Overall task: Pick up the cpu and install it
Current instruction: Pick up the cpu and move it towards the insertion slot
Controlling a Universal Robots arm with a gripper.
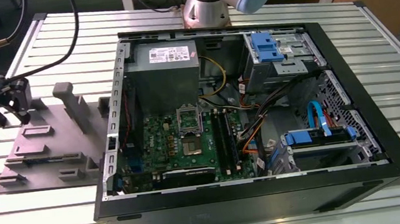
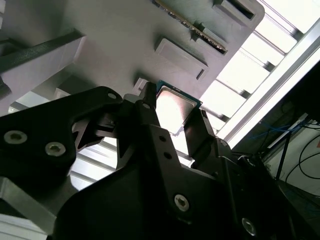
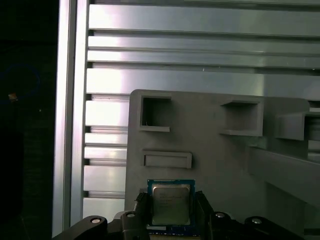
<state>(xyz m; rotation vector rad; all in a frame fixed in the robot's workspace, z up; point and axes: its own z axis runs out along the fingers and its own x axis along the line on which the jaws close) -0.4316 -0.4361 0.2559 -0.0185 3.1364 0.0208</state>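
The cpu [image 3: 171,204] is pinched by two opposite edges between the dark fingers [image 2: 150,115] of the gripper [image 3: 172,212], which are closed snug on it, over a grey holder plate [image 3: 210,150]. The gripper points downward at the exterior view's left. It is well apart from the open computer case [image 1: 259,111], which lies on the slatted metal table [image 1: 33,219].

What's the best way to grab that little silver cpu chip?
By two opposite thin edges, coming square onto its metal top. The cpu is a thin flat square, so only its sides offer purchase; the tool clamps it that way in the first wrist view.
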